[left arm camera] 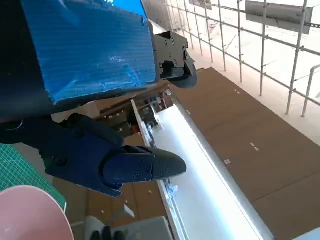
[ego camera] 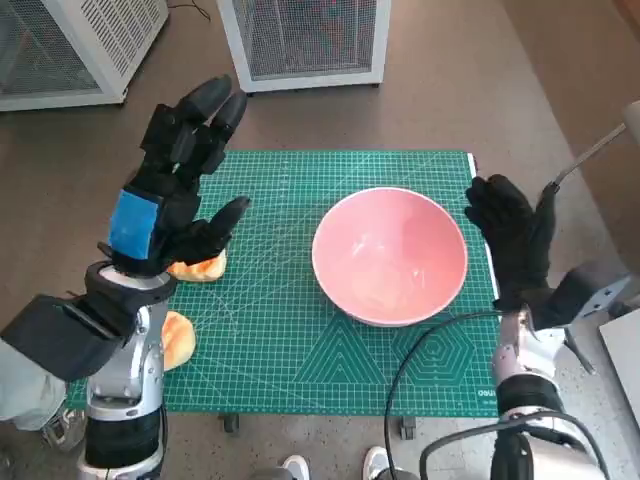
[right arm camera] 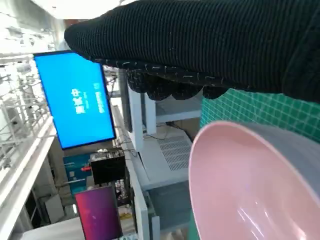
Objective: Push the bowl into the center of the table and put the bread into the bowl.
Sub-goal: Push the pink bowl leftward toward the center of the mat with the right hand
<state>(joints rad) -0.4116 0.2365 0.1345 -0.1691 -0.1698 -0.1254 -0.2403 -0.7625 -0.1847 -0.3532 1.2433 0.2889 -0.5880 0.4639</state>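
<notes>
Sitting right of the middle of the green cutting mat (ego camera: 300,380), the pink bowl (ego camera: 389,256) is upright with nothing in it, its far side nearer the mat's right edge than the left. 2 pieces of bread lie well apart from it on the mat's left side: one bread roll (ego camera: 203,266) partly hidden under the left hand, and a second roll (ego camera: 178,338) nearer the robot, tucked beside the left forearm.

The right hand (ego camera: 515,238) stands just beside the bowl's right rim, palm up, little-finger edge toward it, fingers spread and holding nothing; whether it touches the rim I cannot tell. The right wrist view shows the bowl's rim close under the glove. The left hand (ego camera: 178,190) is raised above the mat's left part, fingers apart and empty, directly over the first roll.

Risk, as I judge it: a push landing high on the rim could tip or spin the bowl rather than slide it, and too strong a push could carry it past centre toward the bread. With the left hand covering the roll from the head camera, a blind grasp could nudge it off the mat's edge.
</notes>
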